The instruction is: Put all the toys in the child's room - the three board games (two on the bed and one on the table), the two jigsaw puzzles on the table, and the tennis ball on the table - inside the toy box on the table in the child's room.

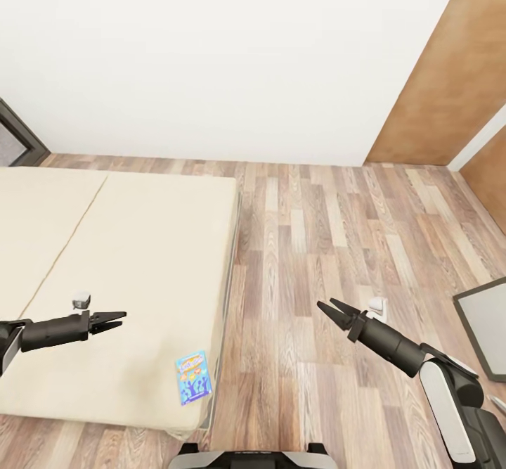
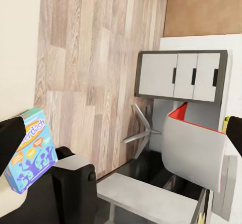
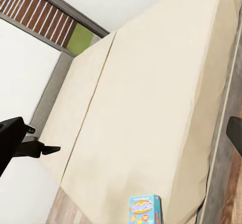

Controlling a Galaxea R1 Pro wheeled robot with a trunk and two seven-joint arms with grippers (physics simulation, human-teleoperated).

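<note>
Robot base: dark curved front edge of the robot's own base [image 1: 249, 457] sits nearest the head camera, just beside the near corner of the bed.
Left fingers: left gripper [image 1: 114, 319] hangs over the mattress with its two thin black fingers parted and nothing between them.
Right fingers: right gripper [image 1: 332, 307] is spread just as wide and empty, out over the wood-plank floor [image 1: 330, 244].
Nearest toy: small, mostly blue, flat rectangular board game box [image 1: 192, 377] lies flat near the bed's near corner, close to the side edge, apart from both grippers.
Bed: low wide bed with a plain beige mattress cover [image 1: 140, 258]; a second board game cannot be made out on it.
Table side: light grey cabinet with dark handles [image 2: 181, 75] in the left wrist view, and a grey panel with a dark frame [image 1: 485, 325] at the head view's right edge; no toy box can be told for certain.
Risk, slip: the box is thin and flat on soft cover, so I judge that fingers coming straight down may skate over the lid rather than catch an edge.
Risk, push-off: a sideways nudge could slide it over the nearby bed edge to the floor.
Risk, reach: the left arm must swing inward near the base, and might brush it.
</note>
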